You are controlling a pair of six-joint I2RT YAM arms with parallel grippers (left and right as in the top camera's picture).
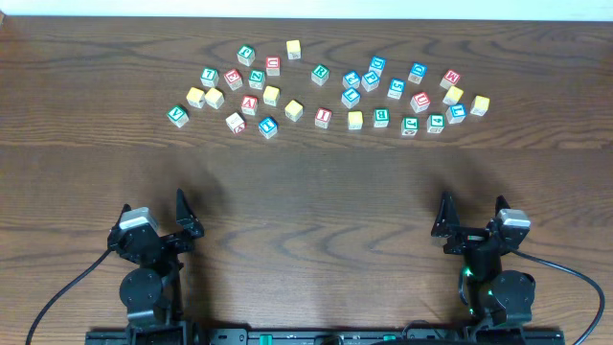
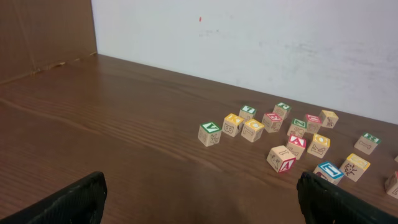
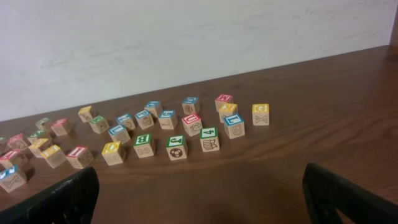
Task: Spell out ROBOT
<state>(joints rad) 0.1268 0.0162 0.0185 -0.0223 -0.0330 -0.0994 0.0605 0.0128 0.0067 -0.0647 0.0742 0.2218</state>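
Several wooden letter blocks [image 1: 323, 93] with coloured faces lie scattered in a band across the far half of the table. They also show in the left wrist view [image 2: 283, 134] and the right wrist view [image 3: 177, 127]. My left gripper [image 1: 153, 226] is open and empty near the front left edge, far from the blocks; its fingers [image 2: 199, 199] frame bare wood. My right gripper [image 1: 471, 222] is open and empty near the front right; its fingers [image 3: 205, 196] also frame bare wood. The letters are too small to read reliably.
The brown wooden table [image 1: 306, 182] has a wide bare strip between the blocks and the grippers. A white wall [image 3: 186, 37] rises behind the far edge. A brown board [image 2: 43, 31] stands at the table's far left.
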